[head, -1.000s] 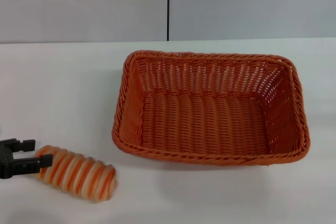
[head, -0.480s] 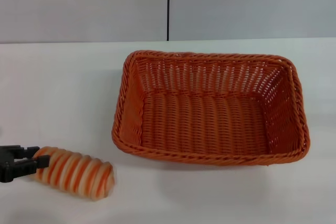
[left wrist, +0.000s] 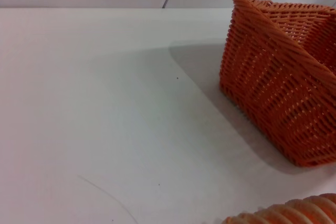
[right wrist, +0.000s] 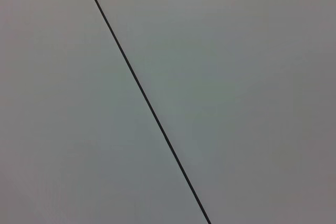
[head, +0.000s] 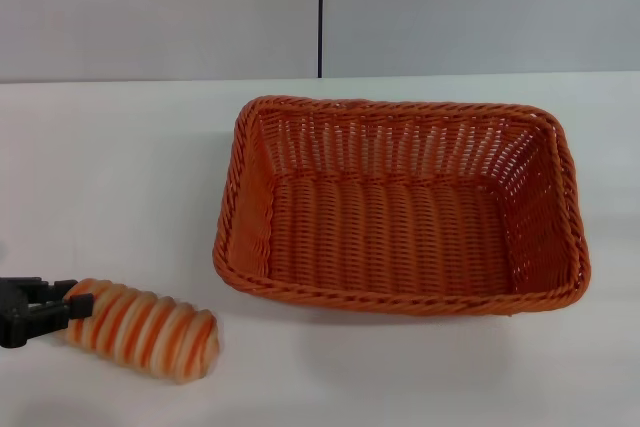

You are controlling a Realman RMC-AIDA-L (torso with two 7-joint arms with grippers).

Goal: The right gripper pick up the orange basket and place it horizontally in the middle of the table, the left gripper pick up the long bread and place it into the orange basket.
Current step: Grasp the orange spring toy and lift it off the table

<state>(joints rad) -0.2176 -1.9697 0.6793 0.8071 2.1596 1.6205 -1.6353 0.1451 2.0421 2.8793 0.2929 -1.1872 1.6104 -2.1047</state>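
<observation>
Head view: orange basket (head: 400, 207) lying horizontally near the middle of the table (head: 110, 167), empty. Long bread (head: 143, 328) flat on the tabletop at the near left, close to the basket's near-left corner. Left gripper (head: 62, 305) at the bread's left end, two black fingertips (head: 78, 301) against the rounded tip; pinching the bread or only touching it, cannot tell. Right gripper nowhere in sight.

Likely trouble from here: a hold this far out on the end, with the whole loaf hanging beyond it, apt to droop, swing or slip free on the lift. Ridged, rounded surface no help to flat pads. A low carry liable to catch the braided rim and shove the basket off its place.

Left wrist view: only the basket's corner (left wrist: 283, 77) and a sliver of the bread (left wrist: 294, 214) at the edge; no fingers visible, so no check on the grip.

Right wrist view: grey wall (right wrist: 236, 77) with a dark seam (right wrist: 144, 98), nothing else; arm apparently parked clear of the work
</observation>
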